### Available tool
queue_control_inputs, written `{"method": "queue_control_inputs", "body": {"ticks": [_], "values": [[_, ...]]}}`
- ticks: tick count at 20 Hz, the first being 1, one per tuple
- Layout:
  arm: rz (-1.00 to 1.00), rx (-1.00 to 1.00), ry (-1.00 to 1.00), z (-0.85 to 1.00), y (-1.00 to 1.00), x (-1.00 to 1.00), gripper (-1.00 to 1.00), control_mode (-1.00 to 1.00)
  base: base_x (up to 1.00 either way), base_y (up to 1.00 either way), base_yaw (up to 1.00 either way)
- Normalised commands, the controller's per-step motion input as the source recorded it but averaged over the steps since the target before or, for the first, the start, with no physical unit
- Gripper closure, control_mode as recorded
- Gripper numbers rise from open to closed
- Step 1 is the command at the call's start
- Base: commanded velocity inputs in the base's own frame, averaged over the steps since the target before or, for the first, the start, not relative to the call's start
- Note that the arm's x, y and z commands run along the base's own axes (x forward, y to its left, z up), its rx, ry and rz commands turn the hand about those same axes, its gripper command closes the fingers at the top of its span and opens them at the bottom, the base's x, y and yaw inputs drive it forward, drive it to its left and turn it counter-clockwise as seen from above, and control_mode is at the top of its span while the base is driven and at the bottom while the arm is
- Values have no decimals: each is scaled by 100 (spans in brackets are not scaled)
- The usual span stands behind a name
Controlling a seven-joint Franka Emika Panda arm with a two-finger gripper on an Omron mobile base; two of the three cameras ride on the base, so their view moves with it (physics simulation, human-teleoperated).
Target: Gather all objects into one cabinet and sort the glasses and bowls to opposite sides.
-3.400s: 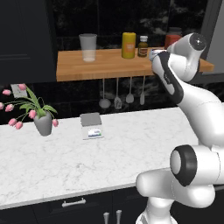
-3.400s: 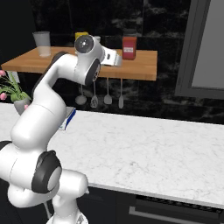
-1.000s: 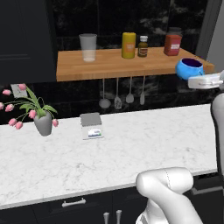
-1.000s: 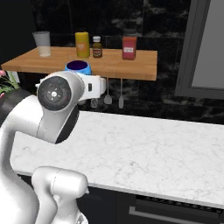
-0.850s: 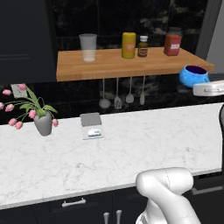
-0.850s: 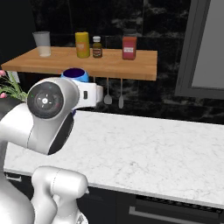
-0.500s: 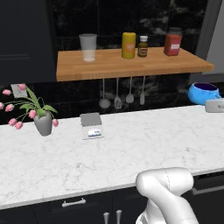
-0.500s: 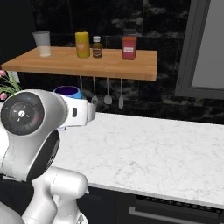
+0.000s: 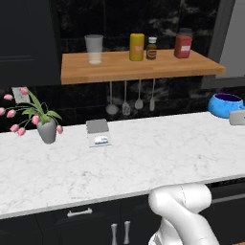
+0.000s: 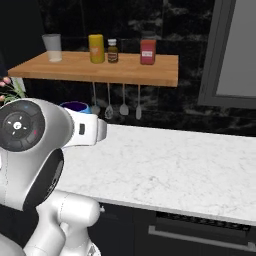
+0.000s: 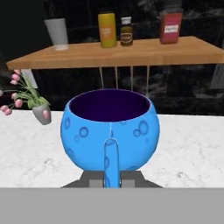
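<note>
A glossy blue bowl [image 11: 110, 131] with a dark inside hangs upright in my gripper [image 11: 111, 176], which is shut on its handle. In the left base view this blue bowl [image 9: 224, 104] is at the far right, just above counter height, with the gripper [image 9: 233, 115] beside it at the frame edge. From the right base view its rim [image 10: 75, 106] peeks out behind my arm. A pale handleless tumbler [image 9: 94, 48] stands at the left end of the wooden shelf [image 9: 139, 67]. A black wall cabinet [image 9: 24, 43] front is at the upper left.
On the shelf stand a yellow jar [image 9: 137, 46], a small brown bottle [image 9: 151, 48] and a red canister [image 9: 183, 46]; utensils hang below. A pink-flowered vase [image 9: 45, 127] and a small scale [image 9: 98, 132] sit on the white marble counter [image 9: 143, 158]. A grey panel [image 10: 235, 55] rises at the right.
The gripper has carried the blue bowl down and to the right, from shelf height to just above the counter. My arm has swung with it.
</note>
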Motion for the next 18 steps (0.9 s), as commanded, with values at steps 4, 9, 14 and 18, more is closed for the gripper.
{"method": "queue_control_inputs", "body": {"ticks": [4,9,14,18], "values": [[0,0,0,0,0,0,100,100,-14,-13,-46],[0,0,0,0,0,0,100,100,6,-4,-72],[0,0,0,0,0,0,100,100,11,0,-84],[0,0,0,0,0,0,100,100,9,0,-85]]}}
